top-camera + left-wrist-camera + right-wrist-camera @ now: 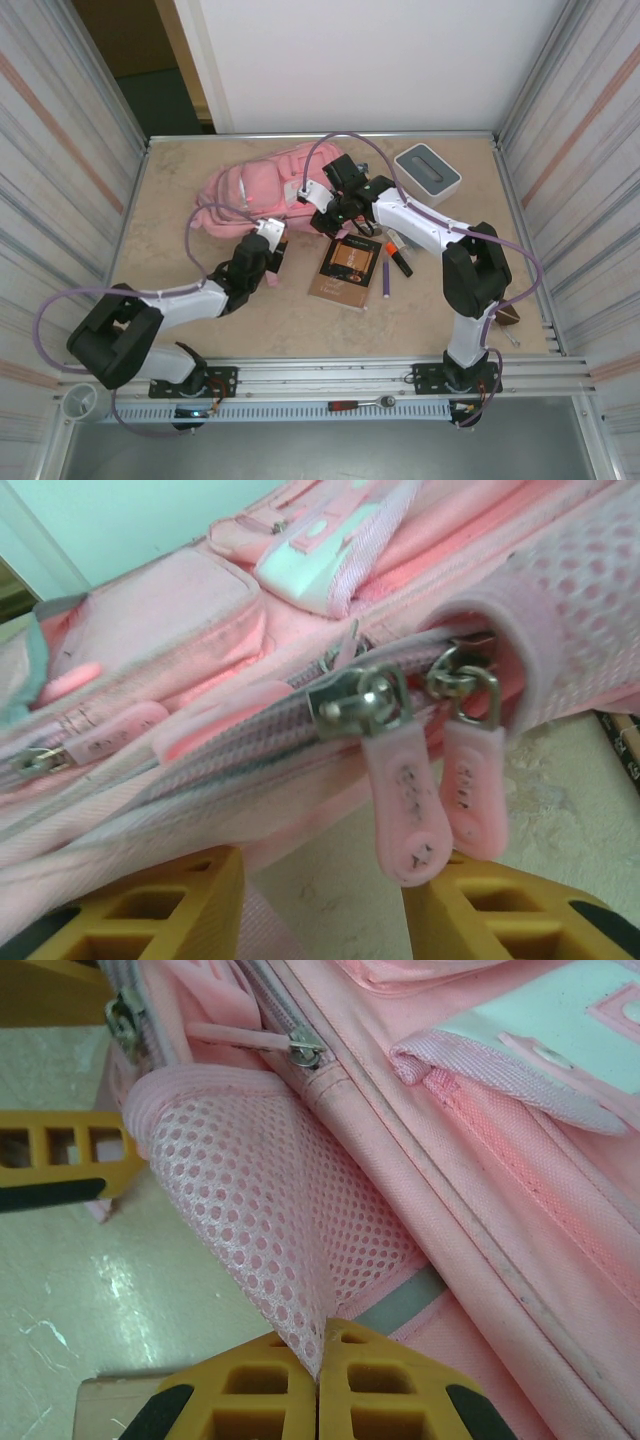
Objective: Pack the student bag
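The student bag point(245, 185) lies flat on the worktop just beyond and left of the brown book point(346, 268), and both arms meet at the corner of it nearest that book. The right pincer point(320, 1390) is pressed together on the edge of the mesh side pocket point(260, 1220), pinching the netting so it stands up in a fold. The left pincer point(325, 915) is spread and grips nothing, with the two pink zip pulls point(408, 815) dangling just above the gap between its fingers. To my eye the job right now is getting the main zip open. The way to do it well is to use the mesh pinch as an anchor, close on one pull only, and draw along the line of the zip rather than upward, or the soft fabric will bunch and follow. I can't make out whether the zip has parted at all, since its teeth run off into blur. From above, the arms cover that corner. The orange-and-black marker point(398, 256) just right of the book is too small to read.
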